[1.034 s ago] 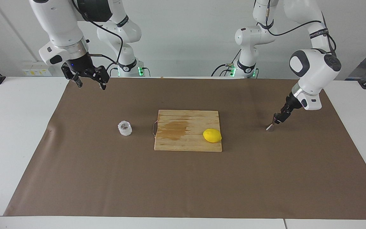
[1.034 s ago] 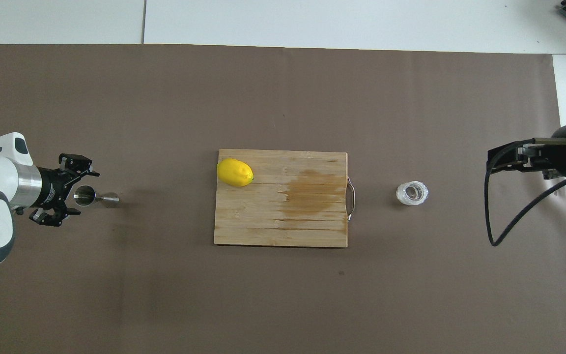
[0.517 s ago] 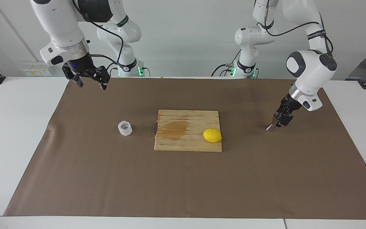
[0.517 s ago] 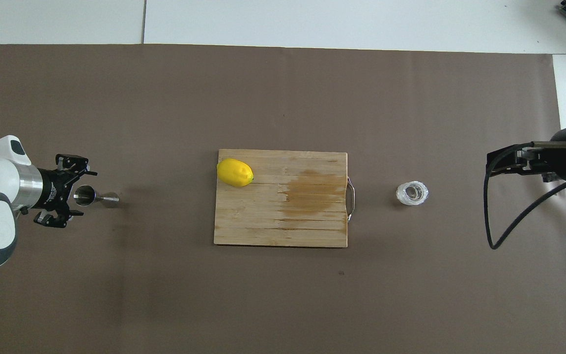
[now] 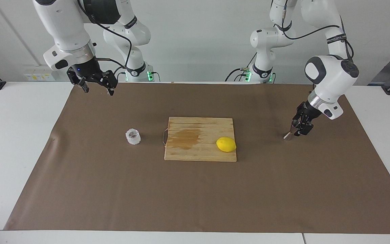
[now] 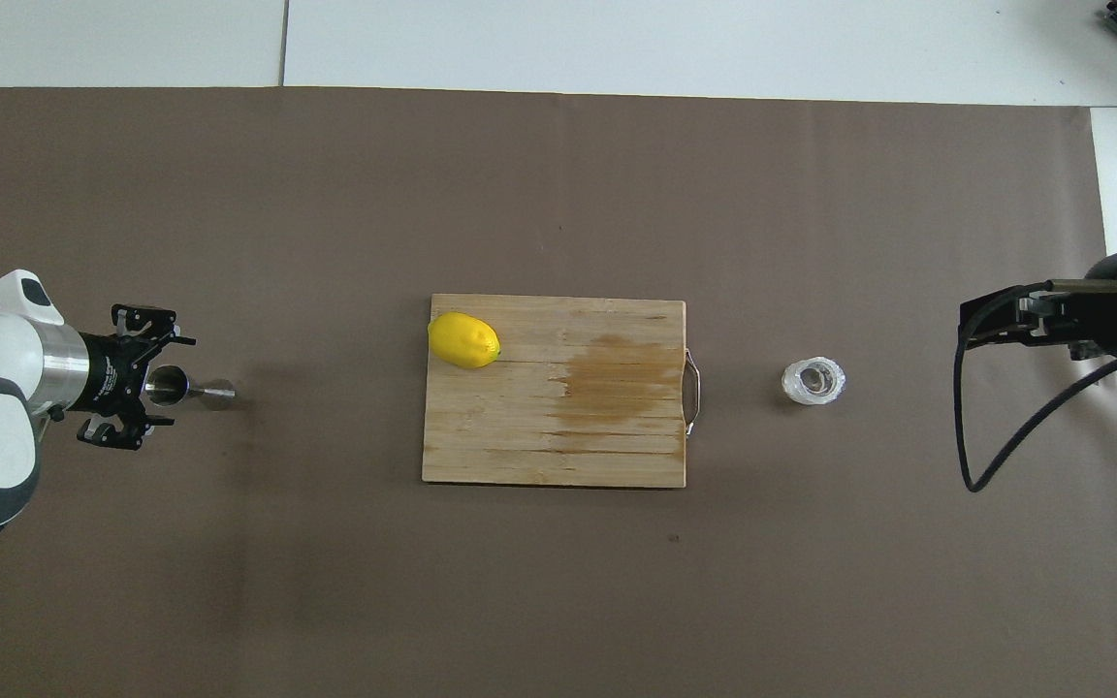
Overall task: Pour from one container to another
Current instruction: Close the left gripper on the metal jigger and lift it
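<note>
The clear faceted glass cup [image 5: 133,136] [image 6: 813,381] stands on the brown mat toward the right arm's end of the table. The silvery jigger [image 5: 287,136] [image 6: 171,386] stands on the mat toward the left arm's end. My left gripper [image 5: 300,127] [image 6: 149,381] is low at the jigger, open, with its fingers on either side of the upper cone; I see no grip. My right gripper [image 5: 98,91] [image 6: 971,325] hangs open and empty, high over the mat's edge by the right arm's base, well apart from the cup.
A wooden cutting board [image 5: 188,152] [image 6: 558,456] with a dark stain and a metal handle lies mid-table between cup and jigger. A yellow lemon [image 5: 226,144] [image 6: 463,340] rests on the board's corner toward the jigger. The brown mat [image 5: 195,196] covers most of the table.
The left arm's wrist has swung a little and its open gripper has edged in around the jigger. The right gripper has drifted slightly toward its base. Cup, jigger, lemon have not moved.
</note>
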Robot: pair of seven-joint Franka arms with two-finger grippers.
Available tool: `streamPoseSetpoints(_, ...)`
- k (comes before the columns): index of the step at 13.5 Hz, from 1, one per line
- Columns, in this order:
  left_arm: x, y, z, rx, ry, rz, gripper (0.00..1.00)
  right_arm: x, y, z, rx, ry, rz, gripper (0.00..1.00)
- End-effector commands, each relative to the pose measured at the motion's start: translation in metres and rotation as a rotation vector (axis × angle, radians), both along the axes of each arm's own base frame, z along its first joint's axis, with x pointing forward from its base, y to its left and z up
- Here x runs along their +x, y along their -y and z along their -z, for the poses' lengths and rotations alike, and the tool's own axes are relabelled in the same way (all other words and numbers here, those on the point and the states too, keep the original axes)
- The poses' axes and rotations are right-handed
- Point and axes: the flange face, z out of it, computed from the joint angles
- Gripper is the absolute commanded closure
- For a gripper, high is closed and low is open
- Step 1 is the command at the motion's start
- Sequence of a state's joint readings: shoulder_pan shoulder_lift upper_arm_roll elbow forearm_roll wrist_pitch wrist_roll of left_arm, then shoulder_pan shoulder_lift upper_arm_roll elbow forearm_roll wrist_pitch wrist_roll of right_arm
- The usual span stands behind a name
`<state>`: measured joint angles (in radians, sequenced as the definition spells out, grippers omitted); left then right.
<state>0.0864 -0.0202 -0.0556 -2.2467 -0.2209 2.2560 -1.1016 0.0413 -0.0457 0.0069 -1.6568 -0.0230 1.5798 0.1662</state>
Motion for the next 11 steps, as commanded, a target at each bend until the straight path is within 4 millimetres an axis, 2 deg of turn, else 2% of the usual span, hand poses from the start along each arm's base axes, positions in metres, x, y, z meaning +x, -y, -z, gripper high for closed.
streamPoseSetpoints(1,-0.0002,0.0009,0.0084,-0.007,0.007,-0.020,0.00,-0.0073,0.0013,-0.0008,0.001,0.018,-0.019,0.00)
streamPoseSetpoints(4,-0.0007,-0.0006,0.0090,-0.007,0.006,-0.020,0.00,-0.0075,-0.0001,-0.0014,-0.001,0.019,-0.022,0.00)
streamPoseSetpoints(8,-0.0013,-0.0012,0.0096,-0.008,0.000,-0.019,0.27,-0.0071,0.0013,-0.0016,0.001,0.022,-0.020,0.00)
streamPoseSetpoints(11,-0.0004,-0.0010,0.0076,-0.009,-0.001,-0.018,0.38,-0.0063,0.0013,-0.0018,0.001,0.024,-0.028,0.00)
